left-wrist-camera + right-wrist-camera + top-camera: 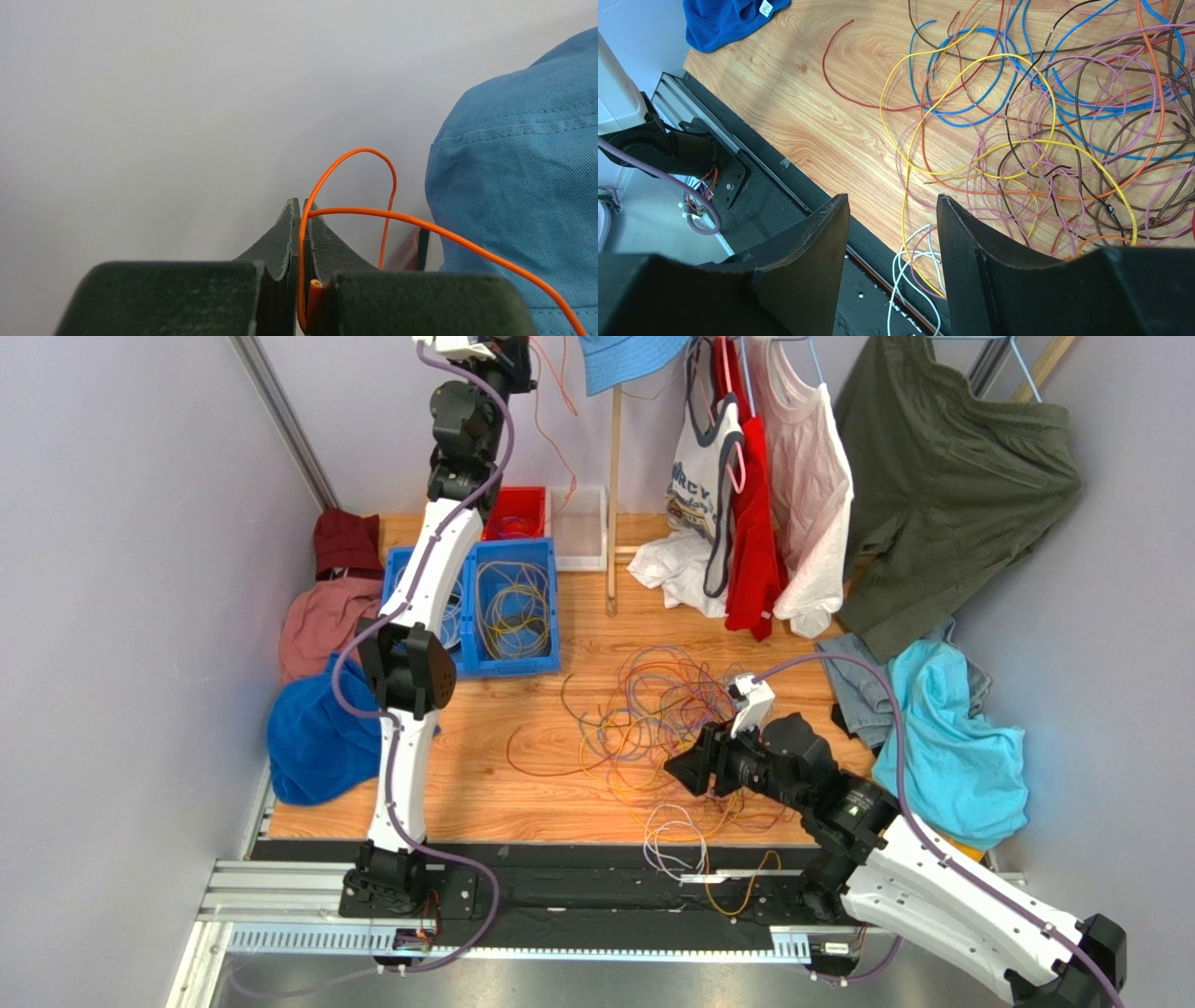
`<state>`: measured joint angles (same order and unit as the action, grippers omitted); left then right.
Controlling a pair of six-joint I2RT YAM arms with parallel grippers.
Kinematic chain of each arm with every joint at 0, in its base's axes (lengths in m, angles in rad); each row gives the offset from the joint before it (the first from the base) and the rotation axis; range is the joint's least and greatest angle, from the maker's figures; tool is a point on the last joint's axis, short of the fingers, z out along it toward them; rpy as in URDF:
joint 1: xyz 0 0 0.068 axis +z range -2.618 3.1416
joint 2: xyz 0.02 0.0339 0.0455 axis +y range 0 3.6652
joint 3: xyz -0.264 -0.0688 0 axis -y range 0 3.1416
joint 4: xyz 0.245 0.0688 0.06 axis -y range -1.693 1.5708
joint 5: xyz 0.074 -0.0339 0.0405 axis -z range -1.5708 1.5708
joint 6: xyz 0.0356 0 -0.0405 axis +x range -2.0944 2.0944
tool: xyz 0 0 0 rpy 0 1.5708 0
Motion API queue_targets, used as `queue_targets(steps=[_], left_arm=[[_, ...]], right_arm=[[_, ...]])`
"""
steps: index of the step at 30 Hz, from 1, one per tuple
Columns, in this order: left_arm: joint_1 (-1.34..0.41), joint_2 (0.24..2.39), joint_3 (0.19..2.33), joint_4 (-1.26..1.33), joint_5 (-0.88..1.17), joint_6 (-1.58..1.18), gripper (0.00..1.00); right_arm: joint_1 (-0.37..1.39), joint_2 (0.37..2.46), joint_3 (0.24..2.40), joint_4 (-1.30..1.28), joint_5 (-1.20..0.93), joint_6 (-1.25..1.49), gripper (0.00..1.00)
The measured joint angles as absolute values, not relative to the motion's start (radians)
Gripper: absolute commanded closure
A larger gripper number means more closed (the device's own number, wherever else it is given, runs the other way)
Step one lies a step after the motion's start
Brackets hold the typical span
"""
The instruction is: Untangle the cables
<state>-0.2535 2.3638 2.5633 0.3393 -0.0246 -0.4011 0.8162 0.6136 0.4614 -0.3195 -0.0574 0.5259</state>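
High beyond the blue bin (pixel 508 668) I hold the left gripper (pixel 302 210), jaws pinched on one orange cable (pixel 354 150) already drawn free, and the right gripper (pixel 892 203), jaws half-spread, over the cables (pixel 659 707) tangled on the surface (pixel 491 791) beside that bin.

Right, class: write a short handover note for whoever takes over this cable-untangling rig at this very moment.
Left gripper: shut on one orange cable, raised high at the back.
Right gripper: open, holding nothing, over the tangle on the table.
Done: some cables lie coiled in the blue bin, apparently sorted.
Left: most strands are tangled; white cables hang over the near edge.
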Motion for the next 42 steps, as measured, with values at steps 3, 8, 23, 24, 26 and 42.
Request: queue_targets(steps=[3,8,23,24,26,42], left_arm=[[-0.253,2.387,2.568,0.394,-0.011,-0.445,1.0],[-0.253,2.41,2.595,0.443,-0.002,-0.499,1.0],[-0.253,2.579,2.61,0.506,-0.025,-0.624,1.0],[-0.253,2.601,2.601,0.496,-0.029,-0.63,1.0],[-0.253,2.629,2.576,0.474,-0.036,-0.639,1.0],[-0.269,2.658,2.5,0.362,-0.102,-0.576,0.53]], right_arm=[[0.816,0.627,0.461,-0.313,-0.054,0.518,0.48],[0.816,0.67,0.461,-0.308,-0.054,0.505,0.48],[0.816,0.691,0.455,-0.269,-0.052,0.501,0.49],[0.816,0.694,0.455,-0.269,-0.052,0.501,0.49],[0.816,0.699,0.455,-0.267,-0.052,0.501,0.49],[0.816,0.72,0.409,-0.208,-0.056,0.531,0.5]])
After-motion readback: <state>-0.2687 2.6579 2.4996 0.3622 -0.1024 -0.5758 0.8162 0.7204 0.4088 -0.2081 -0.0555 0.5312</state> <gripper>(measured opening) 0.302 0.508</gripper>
